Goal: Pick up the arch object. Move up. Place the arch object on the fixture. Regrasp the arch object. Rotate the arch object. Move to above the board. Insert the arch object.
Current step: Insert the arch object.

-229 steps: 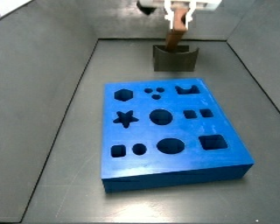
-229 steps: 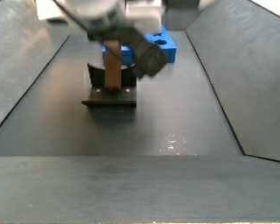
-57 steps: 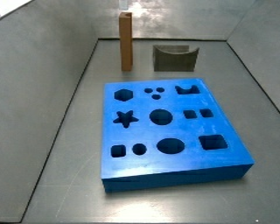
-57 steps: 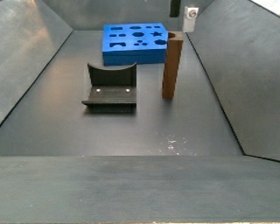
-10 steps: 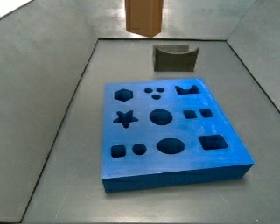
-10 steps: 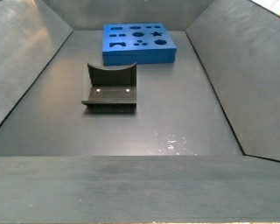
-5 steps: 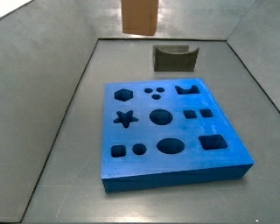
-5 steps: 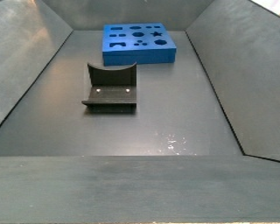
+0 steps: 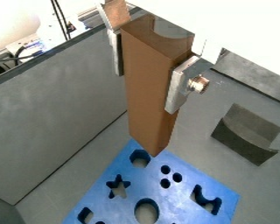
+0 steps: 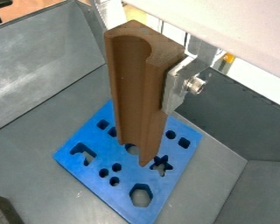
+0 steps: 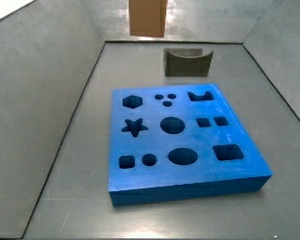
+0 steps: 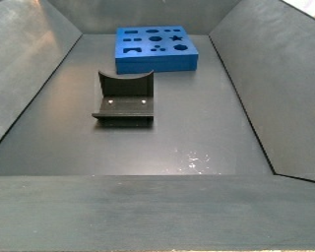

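Note:
My gripper (image 9: 150, 61) (image 10: 145, 54) is shut on the arch object (image 9: 152, 87) (image 10: 136, 96), a long orange-brown wood-like block held upright, high above the floor. Silver fingers (image 9: 182, 85) (image 10: 178, 84) clamp its upper part on two sides. In a side view only the block's lower end (image 11: 147, 17) shows at the top edge; the gripper itself is out of that frame. The blue board (image 11: 184, 136) (image 12: 154, 48) (image 9: 154, 192) (image 10: 125, 159) lies flat below, with the block's lower end hanging over its cutouts in both wrist views. The dark fixture (image 11: 187, 63) (image 12: 125, 98) (image 9: 248, 133) stands empty on the floor.
Grey sloping walls (image 11: 46, 56) (image 12: 272, 79) enclose the dark floor (image 12: 160, 148) on all sides. Bare floor lies between the fixture and the board's edge.
The arch object has risen a little further toward the top edge of the side view and shifted slightly left. Board and fixture have not moved.

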